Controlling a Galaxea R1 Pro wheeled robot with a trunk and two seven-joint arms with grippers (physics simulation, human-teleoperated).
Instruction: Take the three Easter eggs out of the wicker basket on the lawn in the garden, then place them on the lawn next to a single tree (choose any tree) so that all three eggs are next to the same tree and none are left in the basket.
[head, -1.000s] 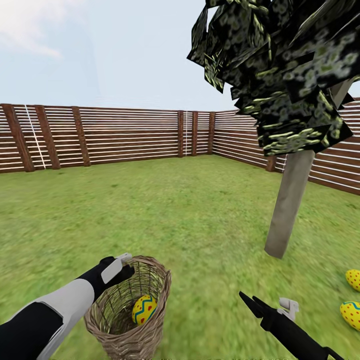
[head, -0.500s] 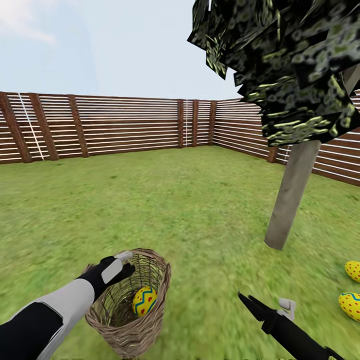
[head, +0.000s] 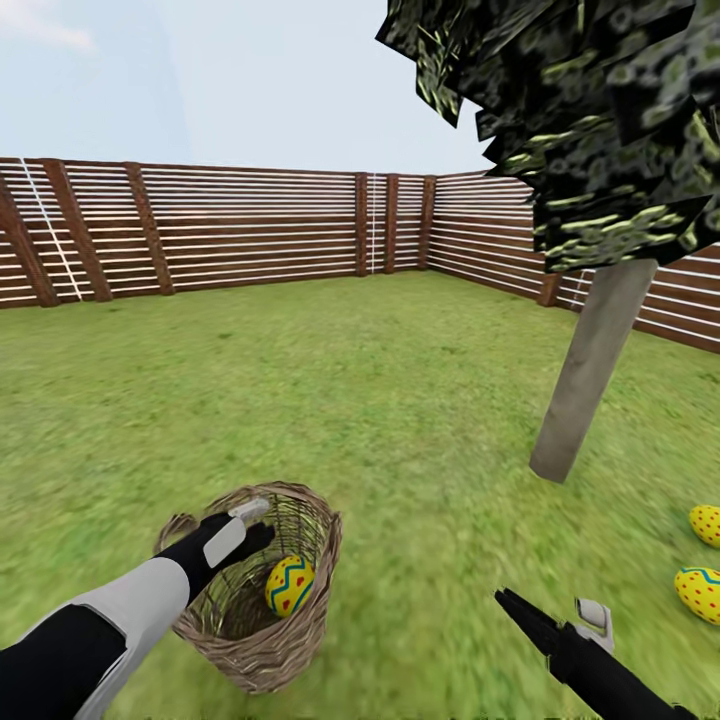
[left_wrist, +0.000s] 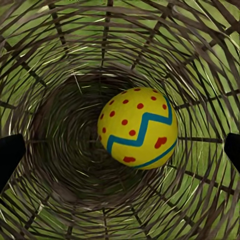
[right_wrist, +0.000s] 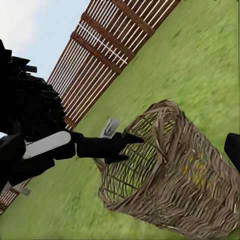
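Woven brown twigs make up the one basket (head: 255, 640) on the lawn (head: 350, 400), nearest the robot in the head view, and inside it lies one egg (head: 289, 585), yellow with a blue zigzag and red dots. The left gripper (head: 258, 528) hangs at the basket's mouth, above the rim, its fingers pointing in toward the egg. The left wrist view looks straight down the basket's woven wall (left_wrist: 60, 60) onto that egg (left_wrist: 138, 128); the two dark fingertips (left_wrist: 9, 154) sit at opposite edges of the picture, spread wide with nothing between them but the egg farther down. The right gripper (head: 520, 607) hovers over bare grass to the right of the basket, well apart from it; its black fingers are spread wide apart. The right wrist view gives the basket (right_wrist: 175, 190) from the side, tilted, with the left gripper (right_wrist: 130, 142) poking over its rim, which the head view shows less plainly. Two more eggs (head: 700, 594) (head: 706, 524) lie on the grass at the right edge, near the foot of the single tree (head: 592, 370). Beyond runs a brown slatted fence (head: 250, 230).
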